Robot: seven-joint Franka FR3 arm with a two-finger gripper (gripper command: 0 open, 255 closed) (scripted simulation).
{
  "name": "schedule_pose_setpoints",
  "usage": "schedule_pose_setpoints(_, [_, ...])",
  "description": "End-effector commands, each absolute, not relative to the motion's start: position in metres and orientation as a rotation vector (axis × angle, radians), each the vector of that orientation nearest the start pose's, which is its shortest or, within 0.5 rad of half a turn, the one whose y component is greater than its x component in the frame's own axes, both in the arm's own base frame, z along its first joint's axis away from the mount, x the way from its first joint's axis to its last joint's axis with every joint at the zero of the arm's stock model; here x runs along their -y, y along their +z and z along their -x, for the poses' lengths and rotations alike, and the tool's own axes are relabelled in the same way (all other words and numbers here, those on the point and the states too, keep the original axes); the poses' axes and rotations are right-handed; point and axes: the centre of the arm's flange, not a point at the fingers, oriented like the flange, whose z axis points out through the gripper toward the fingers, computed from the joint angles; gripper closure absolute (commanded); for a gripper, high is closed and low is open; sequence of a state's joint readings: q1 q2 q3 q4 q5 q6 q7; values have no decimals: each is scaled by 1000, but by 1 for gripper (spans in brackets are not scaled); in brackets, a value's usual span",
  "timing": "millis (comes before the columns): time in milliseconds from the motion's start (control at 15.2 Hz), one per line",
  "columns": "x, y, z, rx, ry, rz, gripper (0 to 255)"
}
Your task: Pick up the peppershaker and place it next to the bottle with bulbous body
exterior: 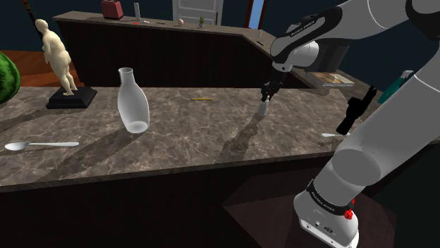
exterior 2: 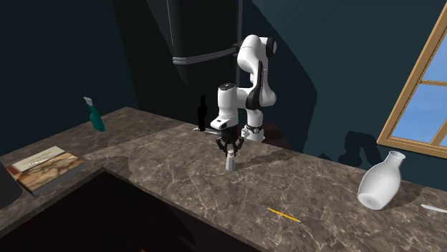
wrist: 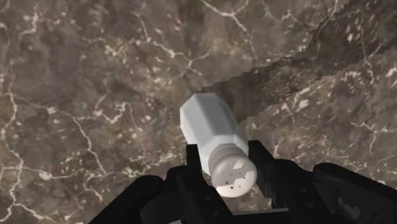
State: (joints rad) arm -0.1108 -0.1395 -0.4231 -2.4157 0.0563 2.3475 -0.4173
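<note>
The pepper shaker [wrist: 213,127], pale grey with a faceted body and a rounded cap with holes, stands upright on the dark marble counter [exterior: 190,134]. My black gripper [wrist: 230,175] comes down from above, its fingers closed against the shaker's neck just below the cap. In the shoulder view the gripper [exterior: 266,97] sits on top of the shaker [exterior: 264,108] toward the counter's right. In the second exterior view the shaker [exterior 2: 231,163] is under the gripper [exterior 2: 230,150]. The whitish bottle with a bulbous body [exterior: 132,107] [exterior 2: 380,185] stands far off, toward the shoulder view's left.
A yellow pencil [exterior: 202,99] lies between shaker and bottle. A spoon [exterior: 39,145], a figurine on a black base [exterior: 62,63] and a watermelon [exterior: 5,77] are at the shoulder view's left. A black bottle [exterior 2: 202,114], a book [exterior 2: 46,168] and a teal spray bottle [exterior 2: 94,114] stand near the arm.
</note>
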Motion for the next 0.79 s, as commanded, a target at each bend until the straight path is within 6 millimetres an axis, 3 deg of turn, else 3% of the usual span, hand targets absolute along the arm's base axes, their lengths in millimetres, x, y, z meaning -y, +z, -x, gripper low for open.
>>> schedule_pose_setpoints(0, [243,365,-413,-235,-147,3068,255])
schedule_pose_setpoints(726, [243,423,-413,-235,-147,3068,255])
